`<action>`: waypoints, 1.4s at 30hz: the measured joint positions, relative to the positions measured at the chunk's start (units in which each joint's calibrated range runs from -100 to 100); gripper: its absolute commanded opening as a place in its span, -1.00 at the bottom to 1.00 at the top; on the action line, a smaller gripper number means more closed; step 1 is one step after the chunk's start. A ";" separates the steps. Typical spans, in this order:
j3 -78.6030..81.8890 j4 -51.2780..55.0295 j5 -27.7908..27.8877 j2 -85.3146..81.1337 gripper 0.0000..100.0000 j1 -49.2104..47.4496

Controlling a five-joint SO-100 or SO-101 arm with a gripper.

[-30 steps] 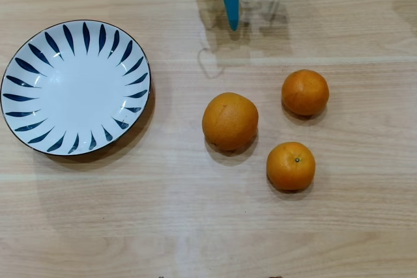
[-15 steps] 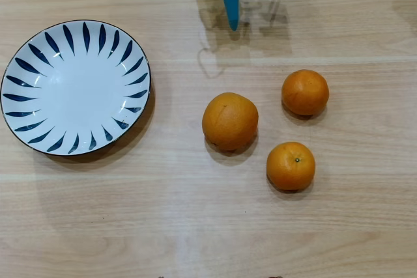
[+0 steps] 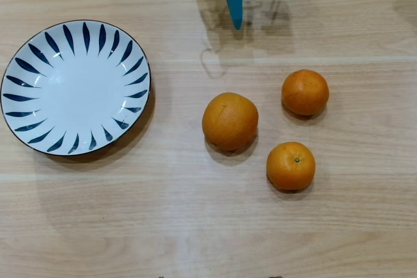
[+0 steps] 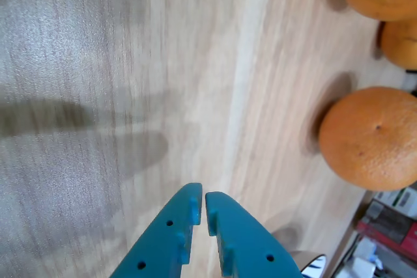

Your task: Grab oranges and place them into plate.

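We see the claw [image 3: 237,24] with its tips nearly together, holding nothing, up by the table's top edge overhead, the oranges [image 3: 230,122] below it and the plate [image 3: 19,105] far left.

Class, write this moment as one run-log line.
gripper: shut, empty, above bare table | oranges: three on table | plate: empty

The hand [image 3: 237,23] has shifted slightly right, overhead.

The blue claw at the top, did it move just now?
Yes. In the overhead view the claw slid a little to the right, toward the side where the oranges sit; the plate stayed put.
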 measured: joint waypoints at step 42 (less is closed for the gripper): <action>-92.08 -1.12 -23.16 86.75 -0.95 1.35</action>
